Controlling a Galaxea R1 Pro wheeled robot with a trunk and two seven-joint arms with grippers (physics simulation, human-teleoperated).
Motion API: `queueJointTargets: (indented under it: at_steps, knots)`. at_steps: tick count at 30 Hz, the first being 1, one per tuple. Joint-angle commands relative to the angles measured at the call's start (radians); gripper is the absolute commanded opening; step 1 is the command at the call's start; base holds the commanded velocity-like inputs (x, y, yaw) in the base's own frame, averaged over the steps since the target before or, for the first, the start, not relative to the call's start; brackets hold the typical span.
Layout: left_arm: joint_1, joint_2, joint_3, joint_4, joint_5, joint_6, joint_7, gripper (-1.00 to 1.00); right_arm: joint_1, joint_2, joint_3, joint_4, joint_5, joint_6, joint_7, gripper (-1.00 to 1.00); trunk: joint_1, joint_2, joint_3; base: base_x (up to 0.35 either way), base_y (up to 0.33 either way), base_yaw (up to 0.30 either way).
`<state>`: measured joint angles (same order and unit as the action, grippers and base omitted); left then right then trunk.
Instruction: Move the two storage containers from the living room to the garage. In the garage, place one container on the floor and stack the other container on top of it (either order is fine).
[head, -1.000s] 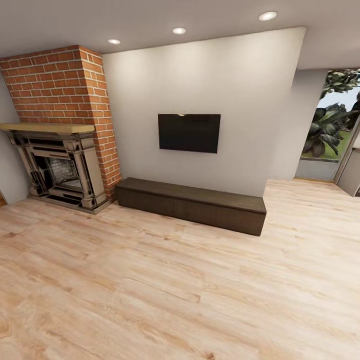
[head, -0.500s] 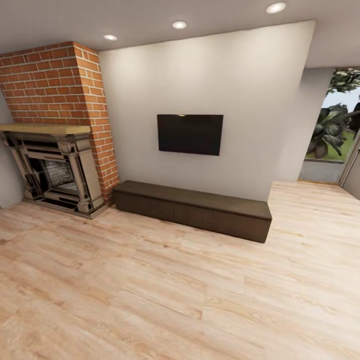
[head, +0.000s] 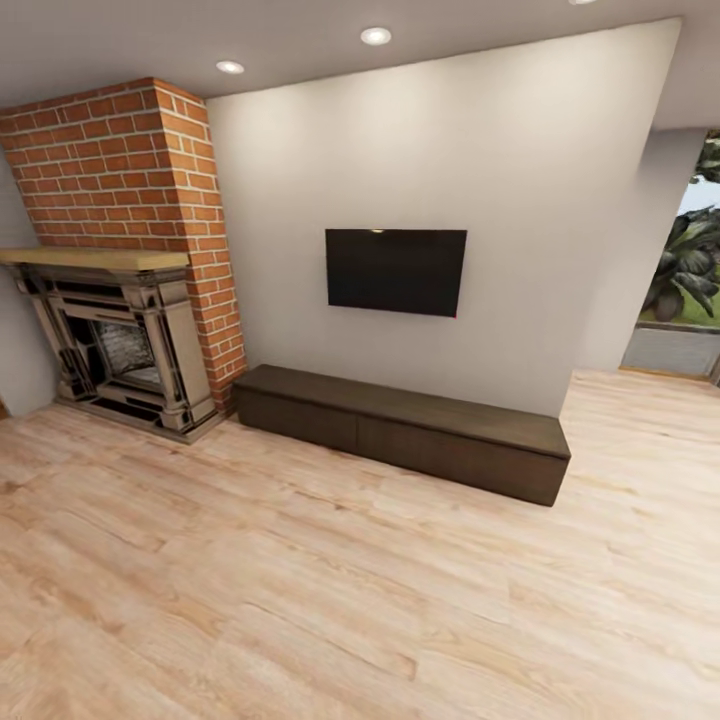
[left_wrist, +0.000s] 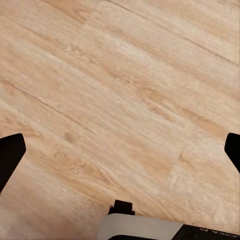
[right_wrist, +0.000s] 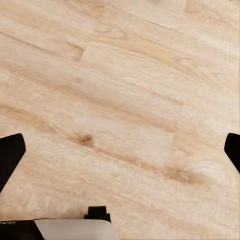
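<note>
I am in the living room, over light wood planks (head: 300, 600). The two storage containers are out of view, and so is the garage. In the left wrist view my left gripper (left_wrist: 120, 155) hangs open above bare planks, its black fingertips (left_wrist: 10, 157) far apart with nothing between them. My right gripper (right_wrist: 120, 155) is open in the same way, with its fingertips (right_wrist: 10, 155) at the picture's edges and only wood floor between them.
A red-brick fireplace (head: 120, 330) stands at the left. A dark low cabinet (head: 400, 430) runs along the beige wall under a wall TV (head: 395, 272). At the far right a glazed opening (head: 690, 290) shows plants outside.
The whole head view has shifted: TV and cabinet sit further right and slightly larger, so the camera has moved a little closer and turned. Nothing in the room has moved.
</note>
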<state>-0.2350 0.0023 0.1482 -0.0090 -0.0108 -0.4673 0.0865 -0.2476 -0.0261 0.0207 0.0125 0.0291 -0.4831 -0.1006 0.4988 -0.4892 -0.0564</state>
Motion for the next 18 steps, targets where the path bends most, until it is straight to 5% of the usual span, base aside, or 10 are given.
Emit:
queueJointTargets:
  at_steps: [1,18]
  knots:
    - [-0.001,0.0,0.004,0.001,-0.001,-0.004,0.001,1.0,-0.001,0.0,0.002,0.002,0.003,-0.003,-0.005,1.0,0.001,-0.002,-0.002,0.323,0.0,0.281]
    - [-0.001,0.001,0.004,0.001,-0.001,-0.003,0.001,1.0,-0.001,0.0,0.002,0.002,0.003,-0.003,-0.005,1.0,0.001,-0.002,-0.002,0.323,0.0,0.294]
